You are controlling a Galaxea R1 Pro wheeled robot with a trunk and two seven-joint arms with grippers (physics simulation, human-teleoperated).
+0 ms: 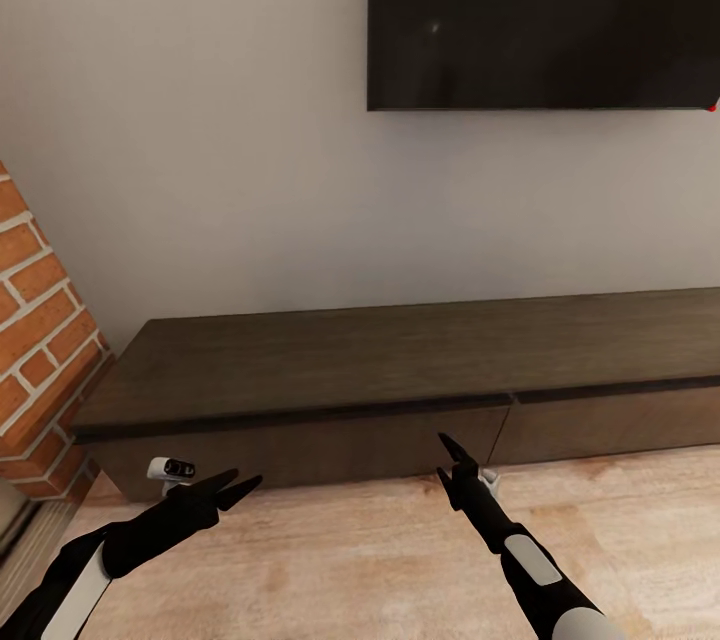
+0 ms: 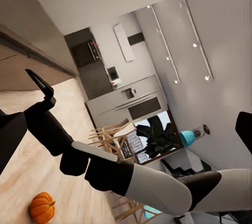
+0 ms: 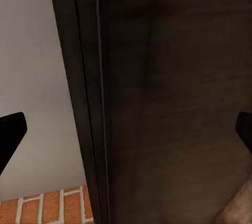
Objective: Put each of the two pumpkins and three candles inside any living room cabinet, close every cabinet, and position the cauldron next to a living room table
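The long, low dark-brown cabinet [image 1: 400,360] runs along the wall in front of me, and its flat drawer fronts [image 1: 320,445] sit flush. My left gripper [image 1: 238,488] hovers open just before the left drawer front, with nothing in it. My right gripper [image 1: 455,455] is open and empty too, pointing at the drawer front near the seam [image 1: 510,412]. The right wrist view has that dark wood [image 3: 173,98] close up between the two fingertips [image 3: 10,132]. In the left wrist view an orange pumpkin [image 2: 42,207] lies on the floor beyond my right arm [image 2: 126,174].
A black TV [image 1: 540,15] hangs on the wall above the cabinet. A brick column [image 1: 40,340] stands at the cabinet's left end. Light wooden floor [image 1: 350,560] lies under both arms. Wooden chairs [image 2: 113,137] and grey kitchen units [image 2: 131,103] stand far off.
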